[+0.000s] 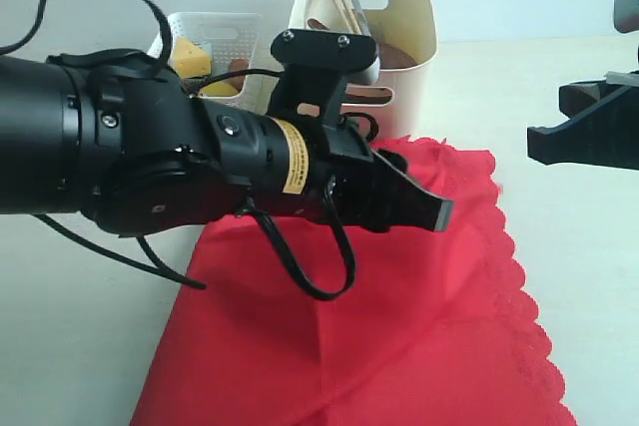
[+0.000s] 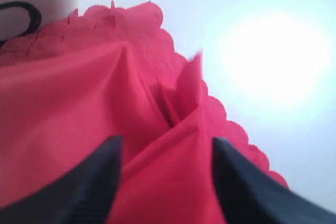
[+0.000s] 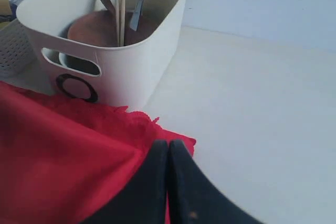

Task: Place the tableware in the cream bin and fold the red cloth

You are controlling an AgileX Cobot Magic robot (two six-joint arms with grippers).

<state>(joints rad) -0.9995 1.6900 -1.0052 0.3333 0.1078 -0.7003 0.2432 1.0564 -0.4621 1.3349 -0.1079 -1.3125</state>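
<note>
The red cloth (image 1: 399, 326) lies spread on the table, rumpled into folds near the cream bin (image 1: 414, 17). My left gripper (image 1: 424, 202) hovers high over the cloth (image 2: 79, 93), open, with a raised fold (image 2: 173, 182) between its fingers and nothing gripped. Inside the bin (image 3: 131, 72) stand the chopsticks (image 3: 121, 3), the knife (image 3: 137, 9), the wooden spoon (image 3: 105, 1) and the brown plate (image 3: 100, 27). My right gripper (image 1: 534, 142) is shut (image 3: 168, 148) and raised at the right, beside the cloth's far corner (image 3: 178, 142).
A white lattice basket (image 1: 240, 37) holding a cheese wedge (image 1: 190, 57) stands left of the cream bin. The left arm's black body and cables fill the left half of the exterior view. Bare pale table (image 1: 579, 246) lies right of the cloth.
</note>
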